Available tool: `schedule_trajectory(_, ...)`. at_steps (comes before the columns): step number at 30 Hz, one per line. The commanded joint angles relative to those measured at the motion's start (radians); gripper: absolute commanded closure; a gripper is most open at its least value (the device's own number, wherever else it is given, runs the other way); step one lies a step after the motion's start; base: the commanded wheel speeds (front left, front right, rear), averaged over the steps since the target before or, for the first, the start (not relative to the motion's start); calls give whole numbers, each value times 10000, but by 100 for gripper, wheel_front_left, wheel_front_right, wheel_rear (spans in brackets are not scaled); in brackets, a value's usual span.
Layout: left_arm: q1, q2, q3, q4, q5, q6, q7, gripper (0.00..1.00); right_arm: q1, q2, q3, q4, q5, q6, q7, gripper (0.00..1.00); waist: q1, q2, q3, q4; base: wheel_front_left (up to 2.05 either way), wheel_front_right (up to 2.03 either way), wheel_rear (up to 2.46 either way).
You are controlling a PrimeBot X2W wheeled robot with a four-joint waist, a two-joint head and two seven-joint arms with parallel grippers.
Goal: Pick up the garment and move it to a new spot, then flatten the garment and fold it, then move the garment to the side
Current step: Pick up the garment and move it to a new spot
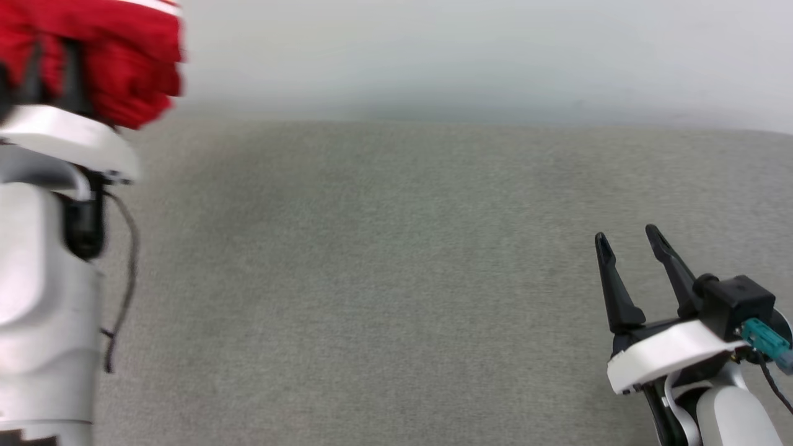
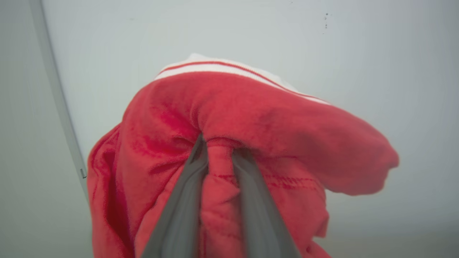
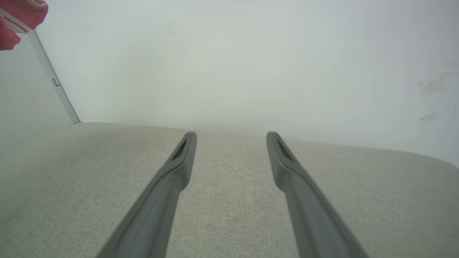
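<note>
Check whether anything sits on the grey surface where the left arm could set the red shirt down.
Nothing visible does. The garment hangs bunched in the left gripper, held up off the grey surface, whose visible stretch shows no objects. The right gripper is open at the far right, to one side.

Support: flat grey-beige surface covered in woven fabric, fine even weave, lying smooth, looks soft. Head view: it spans the frame from 9 to 3 o'clock and down to 6. Its far edge runs across toward 12 o'clock, blurred, with a soft shadow line against a plain pale grey-white wall. Right wrist view: same fabric surface, far edge rounded and curving down toward 3 o'clock. At 10 o'clock its corner meets a thin pale metal strip that slants up the wall. Left wrist view: blurred grey band at 5 o'clock; can't tell if it's the same surface.
</note>
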Motion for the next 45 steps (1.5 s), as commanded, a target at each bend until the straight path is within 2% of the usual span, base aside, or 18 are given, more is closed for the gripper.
schedule_trajectory(1, 207, -341, -304, -208, 75, -53, -16, 100, 257, 84, -90, -132, -34, -5, 64, 0, 2, 0, -434, -420, 0, 0, 0)
schedule_trajectory(7, 1206, -1710, -1692, -1011, -60, -241, -58, 100, 756, 222, -263, -438, -79, -3, 316, 0, 2, 0, -752, -1221, 0, 0, 0)
schedule_trajectory(12, 2290, -2623, -3057, -1037, -294, -320, 23, 100, 936, 270, -285, -665, -69, -3, 507, 0, 2, 0, -656, -1898, 0, 0, 0)
schedule_trajectory(16, 3186, -2977, -4266, -737, -577, -338, 270, 100, 999, 318, -308, -781, 23, -3, 544, 0, 2, 0, -439, -2202, 0, 0, 0)
schedule_trajectory(21, 4064, -2956, -5488, -129, -920, -343, 540, 100, 1066, 360, -207, -738, 106, -3, 481, 0, 2, 0, -254, -2357, 0, 0, 0)
schedule_trajectory(22, 4195, -2950, -5735, 2, -1037, -345, 647, 84, 1066, 369, -208, -724, 127, -3, 463, 0, 2, 0, -223, -2350, 0, 0, 0)
schedule_trajectory(23, 4279, -2959, -5883, 53, -1153, -346, 678, 48, 1055, 377, -210, -720, 132, -3, 444, 0, 2, 0, -186, -2338, 0, 0, 0)
schedule_trajectory(24, 4198, -2886, -5999, 25, -1162, -346, 577, 0, 1035, 384, -230, -732, 130, -3, 425, 0, 2, 0, -129, -2304, 0, 0, 0)
schedule_trajectory(28, 3805, -2701, -6015, -229, -1208, -340, -31, 0, 1009, 409, -335, -712, 117, -3, 352, 0, 2, 0, -140, -2024, 0, 0, 0)
schedule_trajectory(31, 3444, -2602, -5790, -908, -1057, -132, -508, 0, 1174, 413, -535, -642, 65, -3, 341, 0, 2, 0, -439, -1551, 0, 0, 0)
schedule_trajectory(38, 3622, -2263, -4859, -2060, -1106, 840, -781, 0, 1382, 420, -714, -745, -69, -3, 453, 0, 2, 0, -803, -1040, 0, 0, 0)
schedule_trajectory(43, 4380, -1708, -3942, -2588, -1351, 1592, -846, 0, 1584, 422, -762, -854, -152, -3, 597, 0, 2, 0, -1007, -880, 0, 0, 0)
schedule_trajectory(45, 4597, -1589, -3772, -2666, -1375, 1718, -847, 0, 1603, 423, -762, -871, -170, -3, 602, 0, 2, 0, -1036, -866, 0, 0, 0)
